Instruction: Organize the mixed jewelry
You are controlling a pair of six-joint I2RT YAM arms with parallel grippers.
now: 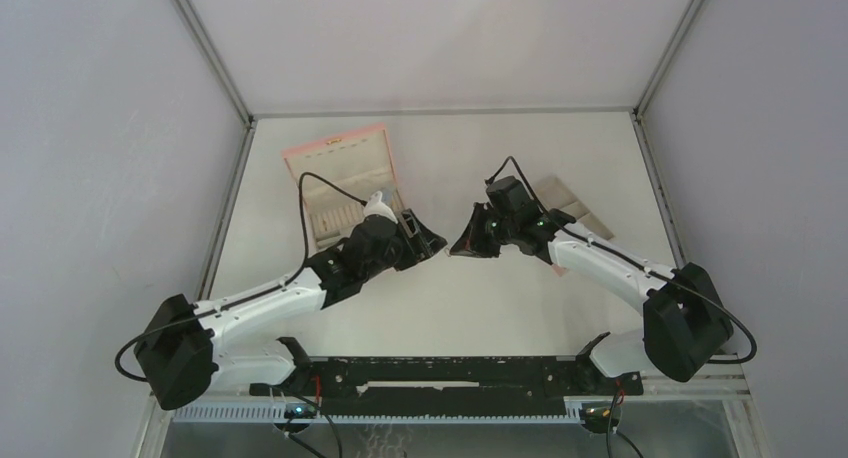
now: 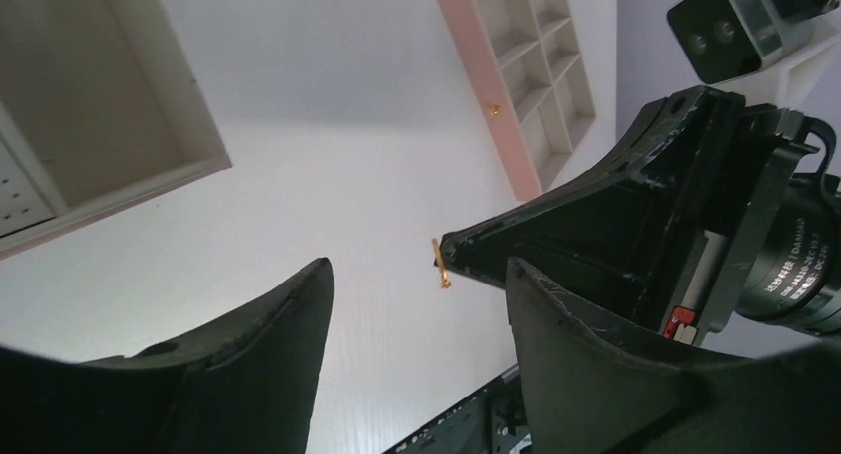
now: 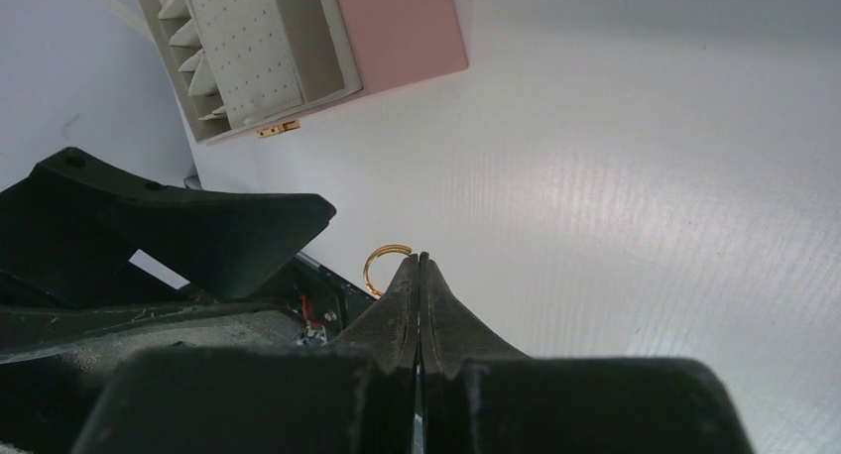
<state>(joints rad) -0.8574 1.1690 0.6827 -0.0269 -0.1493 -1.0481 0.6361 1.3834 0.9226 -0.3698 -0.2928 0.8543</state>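
Note:
A thin orange-copper ring (image 3: 381, 270) is pinched at the very tip of my right gripper (image 3: 420, 260), which is shut on it and holds it in the air above the white table. In the left wrist view the same ring (image 2: 441, 266) shows edge-on at the tip of the right gripper's fingers (image 2: 516, 238). My left gripper (image 2: 417, 281) is open, its two fingers standing either side of the ring without touching it. From above, the left gripper (image 1: 430, 240) and right gripper (image 1: 460, 246) meet tip to tip at the table's middle. No other rings show.
A pink box (image 1: 340, 153) with a beige compartmented tray (image 1: 345, 213) lies open behind the left arm. A second beige tray (image 1: 572, 200) lies behind the right arm. A small gold clasp (image 3: 278, 129) sits on the pink box's edge. Grey walls enclose the table.

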